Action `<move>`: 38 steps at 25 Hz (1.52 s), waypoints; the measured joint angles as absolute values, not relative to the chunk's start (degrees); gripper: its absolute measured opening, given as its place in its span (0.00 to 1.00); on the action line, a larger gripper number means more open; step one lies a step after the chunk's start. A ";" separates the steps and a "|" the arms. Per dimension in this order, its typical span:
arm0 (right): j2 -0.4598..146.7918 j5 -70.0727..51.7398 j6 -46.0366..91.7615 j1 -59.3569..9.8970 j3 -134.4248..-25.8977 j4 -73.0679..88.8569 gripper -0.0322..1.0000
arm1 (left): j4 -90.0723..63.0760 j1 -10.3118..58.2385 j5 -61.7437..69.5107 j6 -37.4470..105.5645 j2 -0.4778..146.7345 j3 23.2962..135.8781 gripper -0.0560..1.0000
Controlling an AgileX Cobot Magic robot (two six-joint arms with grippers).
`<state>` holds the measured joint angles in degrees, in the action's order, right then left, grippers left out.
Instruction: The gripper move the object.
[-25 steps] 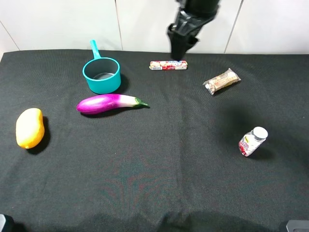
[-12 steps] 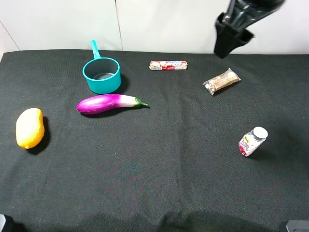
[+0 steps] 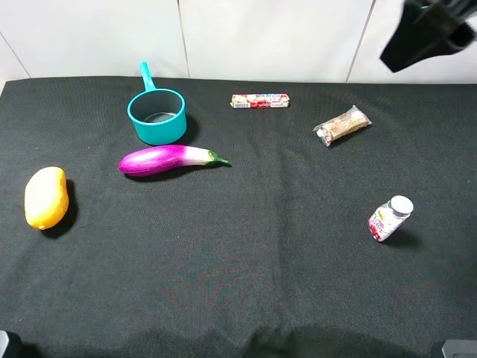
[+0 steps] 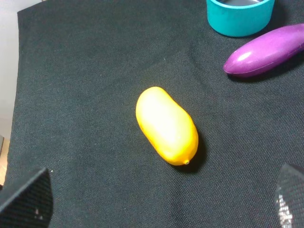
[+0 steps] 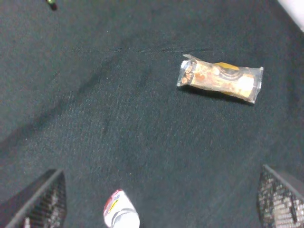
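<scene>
The magenta-purple eggplant lies on the black cloth just in front of the teal pot, its green stem pointing right. It also shows in the left wrist view. My right gripper hangs high over the table's back right corner, far from the eggplant. In the right wrist view its fingers stand wide apart and empty. My left gripper is open and empty above the yellow mango, with the eggplant beyond it. The left gripper does not show in the exterior view.
A yellow mango lies at the left. A candy roll lies at the back middle, a clear snack packet at the back right and a small white-capped bottle at the right. A white wall runs behind the table.
My right arm has swung to the right along the back, from above the candy roll to the back right corner. Nothing on the table has moved.
</scene>
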<state>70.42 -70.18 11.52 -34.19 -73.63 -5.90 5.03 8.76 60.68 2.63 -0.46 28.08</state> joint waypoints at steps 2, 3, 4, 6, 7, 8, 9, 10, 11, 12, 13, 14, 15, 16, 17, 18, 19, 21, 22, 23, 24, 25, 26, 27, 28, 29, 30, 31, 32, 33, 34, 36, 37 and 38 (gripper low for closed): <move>68.05 -70.15 10.36 -34.19 -72.13 -5.90 0.62 | 5.03 8.76 60.68 2.63 -0.46 28.08 0.99; 67.04 -70.15 9.83 -34.19 -71.20 -5.96 0.62 | 5.03 8.76 60.68 2.63 -0.46 28.08 0.99; 65.90 -70.15 9.26 -34.19 -70.27 -6.01 0.62 | 5.03 8.76 60.68 2.63 -0.46 28.08 0.99; 63.88 -70.15 8.15 -34.19 -68.75 -6.01 0.62 | 5.03 8.76 60.68 2.63 -0.46 28.08 0.99; 62.77 -70.15 7.48 -34.19 -67.98 -6.06 0.62 | 5.03 8.76 60.68 2.63 -0.46 28.08 0.99; 61.62 -70.15 6.93 -34.19 -67.31 -6.06 0.62 | 5.03 8.76 60.68 2.63 -0.46 28.08 0.99; 60.45 -70.15 6.46 -34.19 -66.46 -6.06 0.62 | 5.03 8.76 60.68 2.63 -0.46 28.08 0.99; 59.43 -70.15 5.90 -34.19 -65.57 -6.06 0.62 | 5.03 8.76 60.68 2.63 -0.46 28.08 0.99; 58.21 -70.18 5.54 -34.19 -64.64 -6.06 0.62 | 5.03 8.76 60.68 2.63 -0.46 28.08 0.99; 56.97 -70.18 5.23 -34.19 -63.80 -6.06 0.62 | 5.03 8.76 60.68 2.63 -0.46 28.08 0.99; 55.93 -70.18 4.94 -34.19 -62.66 -6.06 0.62 | 5.03 8.76 60.68 2.63 -0.46 28.08 0.99; 54.70 -70.18 4.34 -34.19 -61.40 -6.06 0.62 | 5.03 8.76 60.68 2.63 -0.46 28.08 0.99; 53.47 -70.18 3.81 -34.19 -60.03 -6.06 0.62 | 5.03 8.76 60.68 2.63 -0.46 28.08 0.99; 52.24 -70.18 3.25 -33.97 -58.82 -6.06 0.62 | 5.03 8.76 60.68 2.63 -0.46 28.08 0.99; 51.20 -70.18 2.46 -33.55 -57.24 -5.84 0.62 | 5.03 8.76 60.68 2.63 -0.46 28.08 0.99; 49.92 -70.18 1.71 -32.73 -55.58 -5.63 0.62 | 5.03 8.76 60.68 2.63 -0.46 28.08 0.99; 48.56 -70.18 0.99 -31.71 -54.23 -5.36 0.62 | 5.03 8.76 60.68 2.63 -0.46 28.08 0.99; 45.70 -69.91 0.47 -28.28 -51.05 -4.62 0.62 | 5.03 8.76 60.68 2.63 -0.46 28.08 0.99; 43.86 -69.34 0.34 -26.53 -49.58 -4.20 0.62 | 5.03 8.76 60.68 2.63 -0.46 28.08 0.99; 41.81 -68.46 0.00 -24.28 -48.43 -3.91 0.62 | 5.03 8.76 60.68 2.63 -0.46 28.08 0.99; 40.00 -67.63 0.00 -21.99 -47.07 -3.79 0.62 | 5.03 8.76 60.68 2.63 -0.46 28.08 0.99; 37.67 -67.02 0.00 -19.71 -45.84 -3.73 0.62 | 5.03 8.76 60.68 2.63 -0.46 28.08 0.99; 35.30 -66.75 0.00 -17.85 -44.93 -3.61 0.62 | 5.03 8.76 60.68 2.63 -0.46 28.08 0.99; 33.02 -66.43 0.00 -15.75 -43.87 -3.56 0.62 | 5.03 8.76 60.68 2.63 -0.46 28.08 0.99; 31.12 -66.22 0.00 -13.83 -42.83 -3.51 0.62 | 5.03 8.76 60.68 2.63 -0.46 28.08 0.99; 28.95 -66.13 0.00 -12.35 -41.77 -3.39 0.62 | 5.03 8.76 60.68 2.63 -0.46 28.08 0.99; 26.85 -66.13 0.00 -10.71 -40.91 -3.24 0.62 | 5.03 8.76 60.68 2.63 -0.46 28.08 0.99; 25.13 -66.13 0.00 -9.16 -39.92 -3.17 0.63 | 5.03 8.76 60.68 2.63 -0.46 28.08 0.99; 23.16 -66.08 0.00 -7.70 -38.98 -3.17 0.65 | 5.03 8.76 60.68 2.63 -0.46 28.08 0.99; 21.22 -66.08 0.00 -6.52 -38.06 -3.17 0.67 | 5.03 8.76 60.68 2.63 -0.46 28.08 0.99; 19.29 -65.99 0.00 -5.13 -37.23 -3.17 0.68 | 5.03 8.76 60.68 2.63 -0.46 28.08 0.99; 15.72 -65.03 0.00 -2.66 -34.99 -3.17 0.70 | 5.03 8.76 60.68 2.63 -0.46 28.08 0.99; 13.71 -64.21 0.00 -1.32 -33.99 -3.17 0.70 | 5.03 8.76 60.68 2.63 -0.46 28.08 0.99; 11.98 -62.75 0.00 -0.08 -32.77 -3.22 0.70 | 5.03 8.76 60.68 2.63 -0.46 28.08 0.99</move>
